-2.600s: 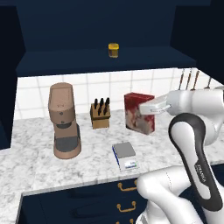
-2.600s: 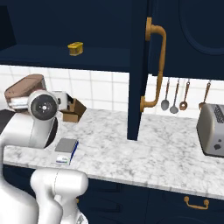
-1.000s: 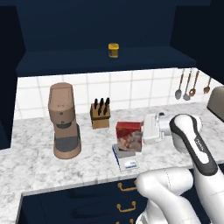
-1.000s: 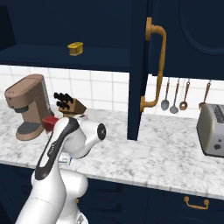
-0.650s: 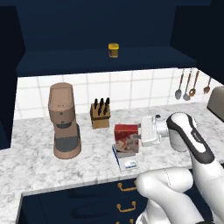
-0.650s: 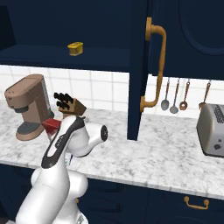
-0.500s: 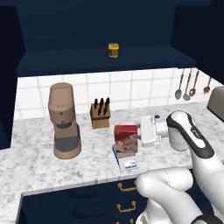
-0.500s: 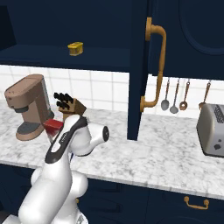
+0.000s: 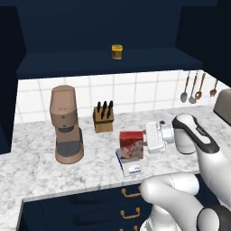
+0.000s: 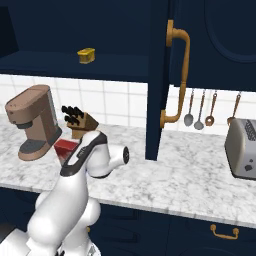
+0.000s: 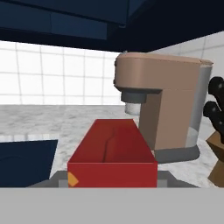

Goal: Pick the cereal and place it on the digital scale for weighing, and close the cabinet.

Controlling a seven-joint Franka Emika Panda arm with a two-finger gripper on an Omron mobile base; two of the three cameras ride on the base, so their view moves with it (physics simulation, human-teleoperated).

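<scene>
The cereal (image 9: 131, 145), a small red box with a pale picture, stands upright on the digital scale (image 9: 132, 168) at the counter's front. My gripper (image 9: 145, 141) reaches in from the right and is shut on the box's side. In the right base view my arm hides all but a red corner of the cereal (image 10: 64, 148). The hand view looks down on the cereal's red top (image 11: 111, 151) from close up. The cabinet's door (image 10: 156, 60) with its brass handle (image 10: 178, 75) stands open, edge-on. The cabinet's dark shelf (image 9: 108, 63) lies open above the counter.
A yellow jar (image 9: 117, 51) sits on the cabinet shelf. A brown coffee machine (image 9: 65, 124) and a knife block (image 9: 103, 118) stand behind and left of the scale. Hanging utensils (image 10: 200, 107) and a toaster (image 10: 242, 147) are to the right. Navy drawers run under the counter.
My gripper has carried the cereal from the back of the counter left and down onto the scale. Over the last half second it has barely moved.
</scene>
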